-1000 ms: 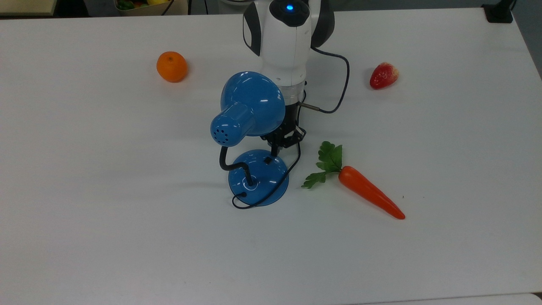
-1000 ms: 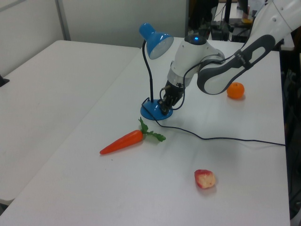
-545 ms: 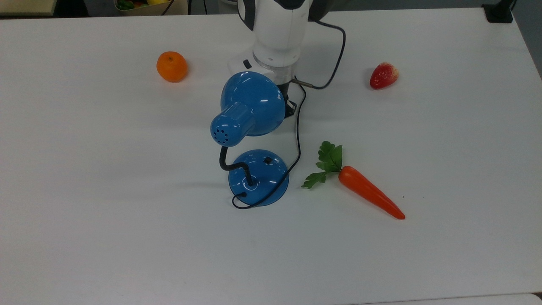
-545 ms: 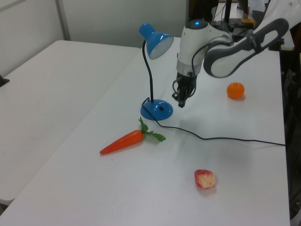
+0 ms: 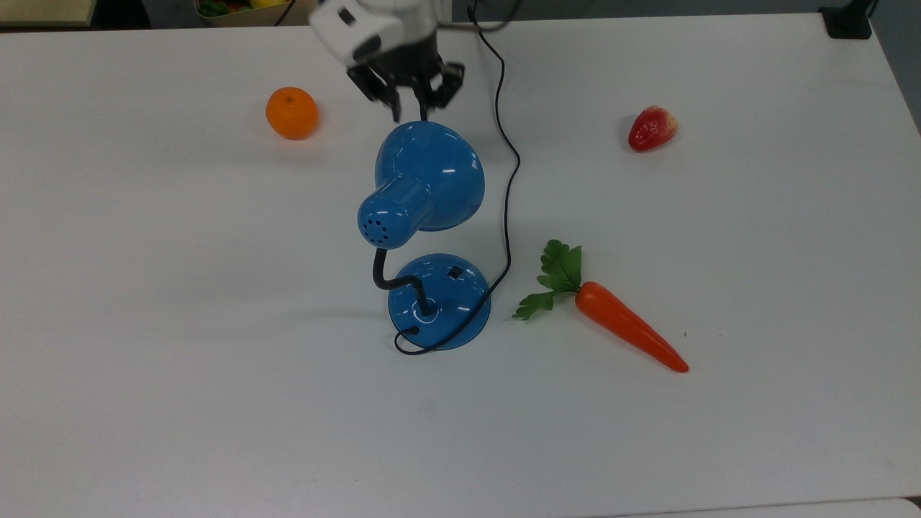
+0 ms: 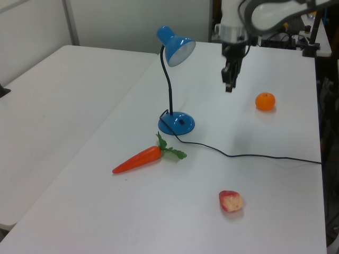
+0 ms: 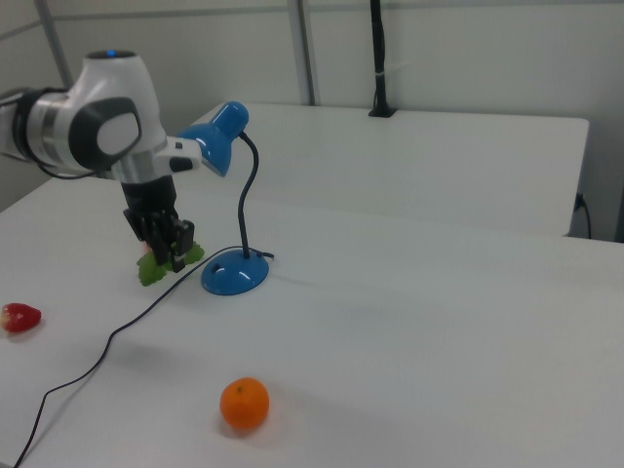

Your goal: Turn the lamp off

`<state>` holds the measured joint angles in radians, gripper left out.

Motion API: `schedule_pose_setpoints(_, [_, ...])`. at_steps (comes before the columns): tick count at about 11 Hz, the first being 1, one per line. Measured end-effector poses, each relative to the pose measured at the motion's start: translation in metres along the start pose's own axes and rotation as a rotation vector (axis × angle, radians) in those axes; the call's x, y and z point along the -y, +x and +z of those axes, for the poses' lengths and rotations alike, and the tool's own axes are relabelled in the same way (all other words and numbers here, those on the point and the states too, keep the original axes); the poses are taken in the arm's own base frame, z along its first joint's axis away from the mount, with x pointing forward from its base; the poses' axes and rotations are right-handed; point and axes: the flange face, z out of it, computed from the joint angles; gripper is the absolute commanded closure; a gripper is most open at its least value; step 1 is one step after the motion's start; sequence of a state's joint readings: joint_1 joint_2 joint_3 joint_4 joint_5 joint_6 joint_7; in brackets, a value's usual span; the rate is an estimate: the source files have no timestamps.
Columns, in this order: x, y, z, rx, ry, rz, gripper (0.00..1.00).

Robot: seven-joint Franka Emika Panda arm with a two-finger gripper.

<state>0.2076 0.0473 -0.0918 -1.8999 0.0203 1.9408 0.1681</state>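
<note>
Spanning all views, the white bench (image 5: 144,288) carries the lamp (image 5: 424,180) upright at its centre. Hanging in the air above the bench, well apart from the lamp's base, the gripper (image 6: 229,84) has fingers partly open, holding nothing. A carrot (image 5: 626,327) lies near the base.

I see a glossy blue lamp (image 5: 429,176) with black neck and cord, an orange carrot (image 5: 630,335) with green leaves, an orange fruit (image 5: 291,113), possibly a red strawberry (image 5: 652,129).
</note>
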Motion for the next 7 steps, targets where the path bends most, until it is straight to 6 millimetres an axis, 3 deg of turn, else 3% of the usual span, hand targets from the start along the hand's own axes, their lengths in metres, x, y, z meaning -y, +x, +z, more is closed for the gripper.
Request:
schedule_pose_setpoints(3, [-0.038, -0.02, -0.037, 0.056, 0.003, -0.049, 0.0])
schedule_pose_setpoints(5, [-0.069, -0.022, -0.057, 0.085, 0.008, -0.058, 0.0])
schedule_pose_setpoints(7, [-0.084, -0.022, -0.069, 0.08, 0.011, -0.041, 0.0])
